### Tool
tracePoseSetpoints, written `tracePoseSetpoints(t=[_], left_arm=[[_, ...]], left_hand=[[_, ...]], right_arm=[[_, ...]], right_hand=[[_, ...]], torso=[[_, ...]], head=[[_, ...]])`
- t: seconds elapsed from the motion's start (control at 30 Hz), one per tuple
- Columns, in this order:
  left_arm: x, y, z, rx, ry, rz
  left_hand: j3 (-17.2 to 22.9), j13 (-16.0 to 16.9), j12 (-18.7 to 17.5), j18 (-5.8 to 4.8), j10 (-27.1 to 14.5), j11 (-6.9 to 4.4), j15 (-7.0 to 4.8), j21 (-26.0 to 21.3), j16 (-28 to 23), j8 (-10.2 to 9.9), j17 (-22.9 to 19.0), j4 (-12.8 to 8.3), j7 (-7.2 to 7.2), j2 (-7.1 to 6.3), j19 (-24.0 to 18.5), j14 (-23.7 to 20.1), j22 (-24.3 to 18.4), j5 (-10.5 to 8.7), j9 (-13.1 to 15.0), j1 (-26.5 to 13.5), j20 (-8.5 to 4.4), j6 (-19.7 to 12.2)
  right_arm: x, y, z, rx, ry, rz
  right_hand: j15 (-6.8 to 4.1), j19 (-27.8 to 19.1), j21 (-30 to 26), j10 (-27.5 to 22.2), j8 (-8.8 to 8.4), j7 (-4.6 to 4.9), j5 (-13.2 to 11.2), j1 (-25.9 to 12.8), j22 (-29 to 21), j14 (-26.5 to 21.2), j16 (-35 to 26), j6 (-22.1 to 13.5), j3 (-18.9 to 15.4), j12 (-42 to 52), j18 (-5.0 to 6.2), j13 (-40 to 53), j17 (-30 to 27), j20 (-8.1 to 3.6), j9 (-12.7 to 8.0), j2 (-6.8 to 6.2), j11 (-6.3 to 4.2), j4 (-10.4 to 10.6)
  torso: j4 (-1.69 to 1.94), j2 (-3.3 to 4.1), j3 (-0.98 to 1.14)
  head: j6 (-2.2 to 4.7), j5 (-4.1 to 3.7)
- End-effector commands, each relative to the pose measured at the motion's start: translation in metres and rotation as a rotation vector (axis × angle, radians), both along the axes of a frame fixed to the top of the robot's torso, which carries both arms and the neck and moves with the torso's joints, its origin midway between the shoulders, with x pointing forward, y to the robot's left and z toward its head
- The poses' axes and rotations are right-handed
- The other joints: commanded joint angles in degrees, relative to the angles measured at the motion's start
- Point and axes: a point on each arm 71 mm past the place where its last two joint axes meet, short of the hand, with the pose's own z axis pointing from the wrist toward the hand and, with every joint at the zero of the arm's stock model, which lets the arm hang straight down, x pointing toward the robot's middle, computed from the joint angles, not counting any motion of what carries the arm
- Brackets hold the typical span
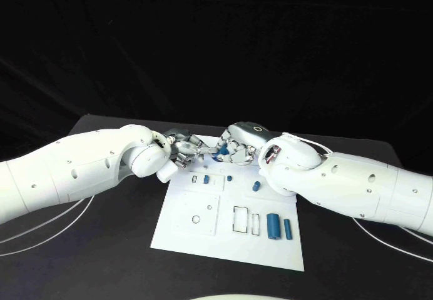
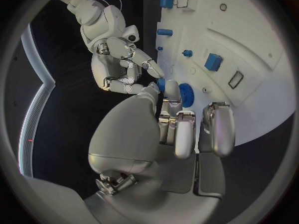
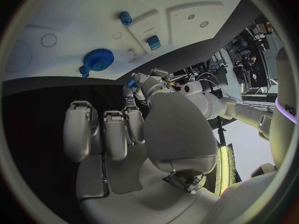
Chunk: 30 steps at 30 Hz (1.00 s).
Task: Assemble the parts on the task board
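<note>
The two hands meet at the far edge of the task board (image 1: 230, 240). The left hand (image 1: 185, 150) and the right hand (image 1: 236, 149) bring their fingers (image 2: 144, 64) together over a small blue part (image 1: 222, 149); which one actually grips it I cannot tell. A blue gear (image 2: 186, 94) lies just beside them on the board. This looks like a handover or seating step; next calls for a steady pinch. Near the desk (image 1: 379, 275) edge, a blue cylinder (image 1: 273, 226) and a blue pin (image 1: 288, 229) lie beside the board's slots.
</note>
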Motion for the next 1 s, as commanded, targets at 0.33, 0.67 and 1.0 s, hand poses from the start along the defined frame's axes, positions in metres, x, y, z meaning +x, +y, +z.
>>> tracePoseSetpoints(t=[0.33, 0.67, 1.0], left_arm=[[-0.0017, -0.0047, -0.0001, -0.013, 0.016, -0.045], [-0.0021, -0.0044, -0.0006, -0.01, 0.024, -0.053], [-0.0014, -0.0033, -0.0004, -0.022, 0.024, -0.041]], left_hand=[[0.3, -0.1, -0.3, -0.37, 0.0, -0.46, -0.4, 0.2, 0.3, -0.3, 12.2, -0.1, 0.01, -0.47, 0.1, 5.2, 5.0, -0.09, 0.2, 0.8, -0.31, 0.7], [0.2, -0.1, -0.3, -0.39, 0.2, -0.5, -0.41, 0.2, 0.4, -0.2, 12.3, 0.0, -0.05, -0.58, 0.2, 5.2, 5.1, -0.09, 0.4, 0.8, -0.33, 1.1], [2.9, -0.4, -0.7, -0.41, 0.3, -0.94, -0.78, 0.3, 0.5, -0.3, 12.5, -0.7, -0.53, 1.04, 0.2, 5.3, 5.2, -0.03, 1.1, 3.6, -0.52, 1.7]], right_arm=[[-0.0012, 0.0015, -0.0001, -0.005, 0.005, 0.017], [-0.0005, 0.001, -0.0002, -0.008, 0.006, 0.015], [-0.0011, 0.0014, -0.0004, -0.01, 0.012, 0.022]], right_hand=[[-0.37, 0.4, 0.1, 0.2, 0.26, 0.07, -0.2, -0.7, 10.2, 5.0, 0.2, 0.4, 0.1, 0.2, -1.11, 3.9, 10.2, -0.18, 0.1, -0.08, 0.03, 0.3], [-0.37, 0.4, 0.1, 0.1, 0.27, 0.05, -0.3, -0.7, 10.3, 5.0, 0.2, 0.4, 0.1, 0.2, -1.12, 3.9, 10.2, -0.18, 0.1, -0.08, 0.03, 0.4], [-0.37, 0.4, 0.1, 0.1, 0.27, 0.05, -0.3, -0.7, 10.3, 5.0, 0.2, 0.4, 0.1, 0.2, -1.12, 3.9, 10.2, -0.18, 0.1, -0.08, 0.03, 0.4]], torso=[[0.08, -0.01, -0.04], [0.03, -0.02, -0.04], [0.02, 0.0, -0.02]], head=[[-0.03, -0.04], [-0.1, -0.02], [-0.09, 0.1]])
